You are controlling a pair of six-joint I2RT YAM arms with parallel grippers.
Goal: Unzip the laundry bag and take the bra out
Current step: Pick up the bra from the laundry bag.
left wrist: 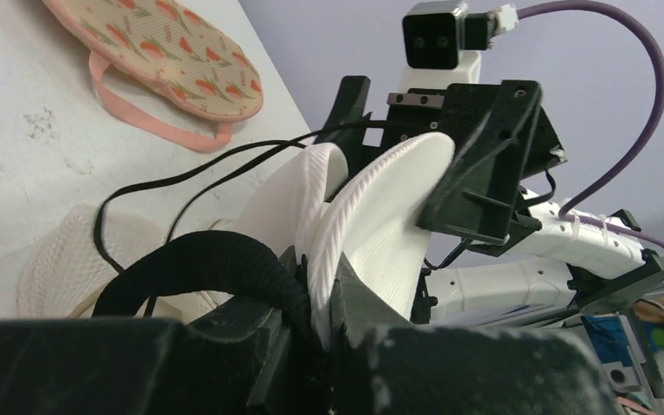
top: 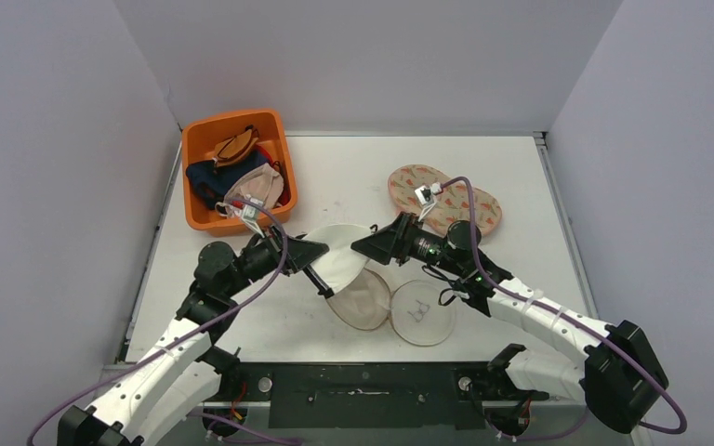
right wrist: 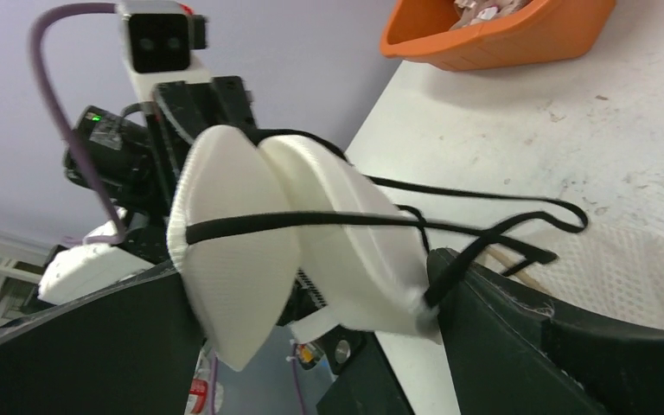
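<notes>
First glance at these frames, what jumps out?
A white bra hangs mid-air in the middle of the top view, pinched by the left gripper, with the right gripper spread wide around it. Below lies the opened mesh laundry bag; an orange bin of clothes sits back-left.

White padded bra w/ thin black straps was held up off the table, approx. centre of the scene. Its two cups were folded close together & stood on edge, w/ the lower rim pinched in the left gripper. The straps hung in loose loops down toward the tabletop. Round cream mesh laundry bag lay on the table just near-side of the bra, unzipped & spread flat as two circular halves side by side.
</notes>
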